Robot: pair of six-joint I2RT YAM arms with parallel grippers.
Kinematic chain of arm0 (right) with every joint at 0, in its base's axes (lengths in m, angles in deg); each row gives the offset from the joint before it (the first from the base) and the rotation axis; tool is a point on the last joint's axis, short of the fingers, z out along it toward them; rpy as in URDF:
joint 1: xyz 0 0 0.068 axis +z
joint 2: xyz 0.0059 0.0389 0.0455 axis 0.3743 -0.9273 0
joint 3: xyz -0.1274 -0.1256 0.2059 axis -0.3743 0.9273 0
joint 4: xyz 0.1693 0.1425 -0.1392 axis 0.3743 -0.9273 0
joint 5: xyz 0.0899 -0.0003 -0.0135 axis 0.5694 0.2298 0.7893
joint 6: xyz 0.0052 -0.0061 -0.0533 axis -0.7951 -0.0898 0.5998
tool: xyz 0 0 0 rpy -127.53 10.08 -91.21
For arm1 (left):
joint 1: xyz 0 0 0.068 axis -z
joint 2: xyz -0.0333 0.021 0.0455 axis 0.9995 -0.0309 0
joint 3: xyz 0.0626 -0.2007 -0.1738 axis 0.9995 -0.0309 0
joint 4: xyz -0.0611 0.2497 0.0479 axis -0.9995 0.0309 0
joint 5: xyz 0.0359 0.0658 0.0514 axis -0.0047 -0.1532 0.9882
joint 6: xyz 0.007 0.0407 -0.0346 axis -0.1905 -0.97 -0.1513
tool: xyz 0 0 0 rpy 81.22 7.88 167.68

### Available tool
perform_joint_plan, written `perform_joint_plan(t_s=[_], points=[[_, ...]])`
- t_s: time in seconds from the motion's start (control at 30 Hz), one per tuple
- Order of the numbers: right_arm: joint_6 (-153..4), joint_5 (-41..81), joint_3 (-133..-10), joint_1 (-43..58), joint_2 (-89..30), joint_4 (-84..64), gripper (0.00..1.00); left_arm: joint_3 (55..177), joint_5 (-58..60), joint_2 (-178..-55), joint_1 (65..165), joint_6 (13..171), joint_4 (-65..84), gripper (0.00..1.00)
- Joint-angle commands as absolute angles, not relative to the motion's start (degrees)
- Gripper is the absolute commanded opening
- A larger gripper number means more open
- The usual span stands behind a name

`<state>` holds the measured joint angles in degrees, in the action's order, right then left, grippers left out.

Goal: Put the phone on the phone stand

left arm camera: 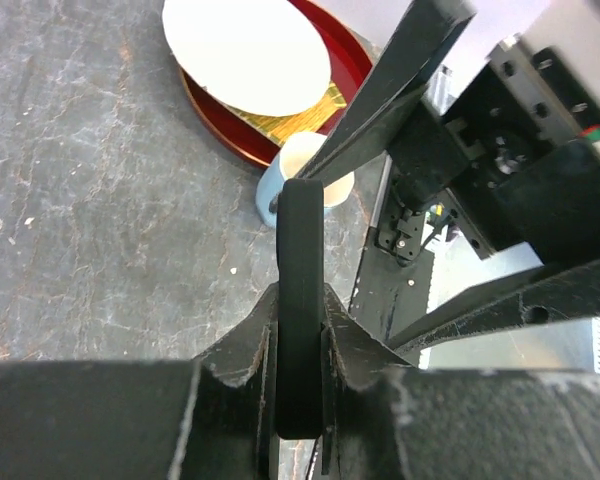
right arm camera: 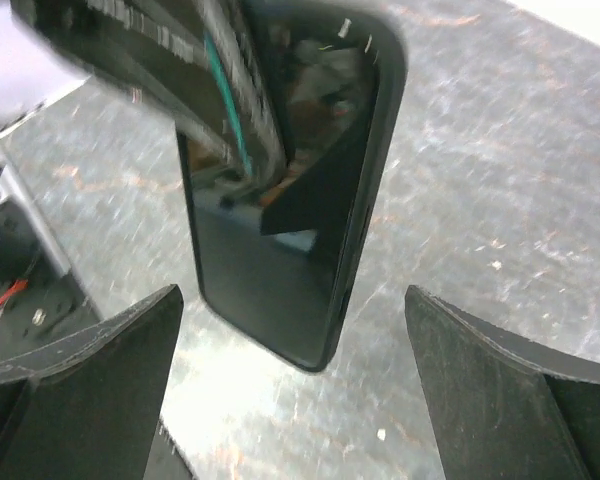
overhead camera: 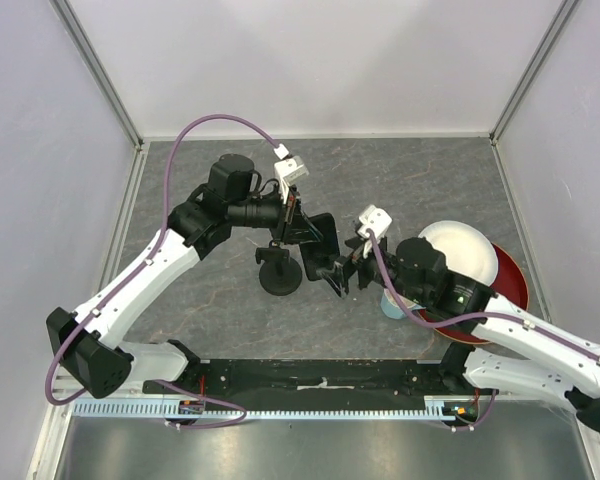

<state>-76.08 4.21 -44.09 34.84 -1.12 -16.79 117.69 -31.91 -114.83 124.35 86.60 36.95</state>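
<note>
Your left fingers (left arm camera: 242,352) are pinching the phone (left arm camera: 300,250). In the left wrist view you see it edge-on, a thin black slab standing up from the bottom centre of the frame with a finger pressed against each face.

In the top view, the phone (overhead camera: 320,236) sits at the centre of the frame, held at the end of the left arm. It is just up and to the right of the phone stand (overhead camera: 280,277). The stand's round base rests on the grey counter (overhead camera: 200,300). From this angle you cannot tell whether the phone touches the stand's head.

Your right fingers (right arm camera: 100,375) are spread wide. In the right wrist view they fill the lower left and lower right corners, and the phone (right arm camera: 280,230) hangs between and beyond them, its glossy face turned to that camera and touching neither finger. The blurred dark shape across the upper left of that view is part of the left arm. In the top view, the right arm's tip lies just to the lower right of the phone.

A pale blue mug (overhead camera: 391,304) stands right of centre (its rim also shows behind the phone in the left wrist view). Further right, a white plate (overhead camera: 462,250) overlaps a red tray (overhead camera: 512,285).
</note>
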Motion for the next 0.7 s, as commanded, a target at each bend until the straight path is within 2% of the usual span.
perform_joint_plan(t_s=[0.0, 0.07, 0.23, 0.27, 0.33, 0.37, 0.43, 0.53, 0.57, 0.67], points=[[-73.79, 22.53, -39.60, 32.52, 5.37, -18.08, 0.98, 118.88, -43.81, -113.08, 124.36, 85.44, 31.59, 0.02], [-74.14, 31.74, -38.36, 31.64, 6.87, -15.18, 0.95, 118.27, -50.49, -112.81, 124.44, 86.05, 29.66, 0.02], [-76.86, 43.04, -38.09, 31.02, 6.09, -10.51, 0.84, 114.84, -57.03, -110.53, 124.44, 88.25, 22.91, 0.02], [-77.30, 43.83, -38.26, 30.93, 5.65, -10.08, 0.75, 114.40, -58.17, -110.35, 124.44, 88.86, 22.01, 0.02], [-78.87, 44.81, -38.27, 30.93, 5.12, -8.15, 0.64, 113.87, -58.79, -110.26, 124.53, 89.83, 21.04, 0.02], [-79.49, 44.98, -37.83, 31.02, 5.21, -7.44, 0.55, 113.87, -58.97, -110.26, 124.53, 90.01, 20.77, 0.02], [-80.72, 43.94, -37.04, 31.02, 5.99, -5.24, 0.51, 113.69, -58.97, -110.18, 124.53, 90.36, 20.51, 0.02], [-82.39, 40.78, -34.84, 30.93, 7.14, -2.00, 0.38, 113.08, -59.32, -109.74, 124.53, 91.67, 18.67, 0.02], [-83.01, 40.33, -33.62, 30.93, 7.23, -0.94, 0.23, 112.82, -59.58, -109.65, 124.53, 92.20, 17.36, 0.02], [-85.03, 39.10, -32.29, 30.93, 6.79, 3.10, 0.00, 112.11, -59.07, -108.86, 124.53, 93.52, 15.85, 0.02]])
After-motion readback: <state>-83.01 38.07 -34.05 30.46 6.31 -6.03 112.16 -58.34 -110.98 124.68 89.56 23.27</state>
